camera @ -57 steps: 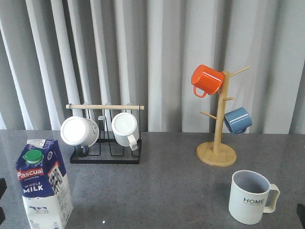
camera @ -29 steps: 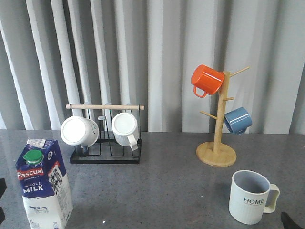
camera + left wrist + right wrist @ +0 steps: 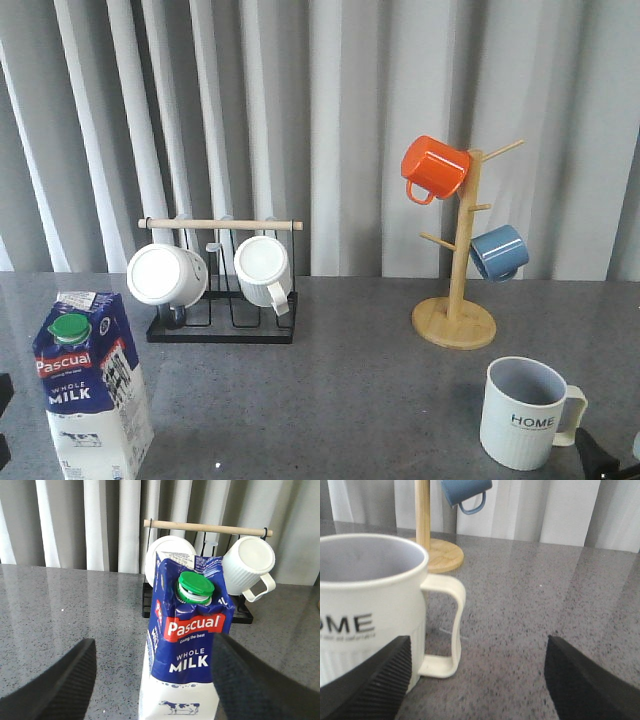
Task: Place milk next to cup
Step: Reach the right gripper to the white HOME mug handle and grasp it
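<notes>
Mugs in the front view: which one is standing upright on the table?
The ribbed off-white HOME mug, front right. The two white mugs lie in the black rack; orange and blue hang on the wooden tree.

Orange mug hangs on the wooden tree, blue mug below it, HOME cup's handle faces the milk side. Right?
Not quite. In the front view the HOME cup has its handle pointing away from the milk. The orange mug and blue mug do hang on the wooden tree.

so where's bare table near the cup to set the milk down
Left of the cup the table lies bare across to the milk, bordered behind by the rack and the mug tree. Right of the cup is crowded: its handle and the right end effector.
</notes>
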Controlling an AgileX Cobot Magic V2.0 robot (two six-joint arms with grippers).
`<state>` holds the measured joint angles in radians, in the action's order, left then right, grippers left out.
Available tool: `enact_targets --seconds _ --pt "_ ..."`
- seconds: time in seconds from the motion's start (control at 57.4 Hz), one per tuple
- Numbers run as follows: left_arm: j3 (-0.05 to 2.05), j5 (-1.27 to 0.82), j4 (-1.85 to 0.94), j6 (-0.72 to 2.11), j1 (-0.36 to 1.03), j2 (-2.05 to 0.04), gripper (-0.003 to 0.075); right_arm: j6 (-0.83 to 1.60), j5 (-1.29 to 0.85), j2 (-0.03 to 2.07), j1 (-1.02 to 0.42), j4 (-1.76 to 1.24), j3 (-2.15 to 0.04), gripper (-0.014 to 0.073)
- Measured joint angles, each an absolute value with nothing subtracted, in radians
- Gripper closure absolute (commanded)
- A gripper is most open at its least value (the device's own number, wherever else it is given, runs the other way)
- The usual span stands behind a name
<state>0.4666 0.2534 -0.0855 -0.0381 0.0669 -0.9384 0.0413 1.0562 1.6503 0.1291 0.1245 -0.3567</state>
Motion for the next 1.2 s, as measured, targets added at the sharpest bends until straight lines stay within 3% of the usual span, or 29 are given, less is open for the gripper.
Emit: enact_targets --seconds 0.645,0.715,0.82,0.976,1.203 --pt "0.467 0.253 -0.085 -0.038 0.067 -0.938 0.0239 0.035 0.996 1.781 0.129 0.125 -0.509 0.0065" --pt "0.467 0.253 -0.085 -0.038 0.067 -0.938 0.0239 0.035 0.976 1.796 0.129 0.125 -0.527 0.0117" --pt "0.467 0.253 -0.085 -0.038 0.067 -0.938 0.0239 0.031 0.949 1.818 0.129 0.126 -0.557 0.0272" --pt "0.467 0.253 -0.085 -0.038 0.067 -0.938 0.0239 0.000 0.934 1.839 0.129 0.146 -0.592 0.0601" --pt "0.467 0.253 -0.085 -0.038 0.067 -0.938 0.0239 -0.045 0.924 1.838 0.128 0.215 -0.602 0.0599"
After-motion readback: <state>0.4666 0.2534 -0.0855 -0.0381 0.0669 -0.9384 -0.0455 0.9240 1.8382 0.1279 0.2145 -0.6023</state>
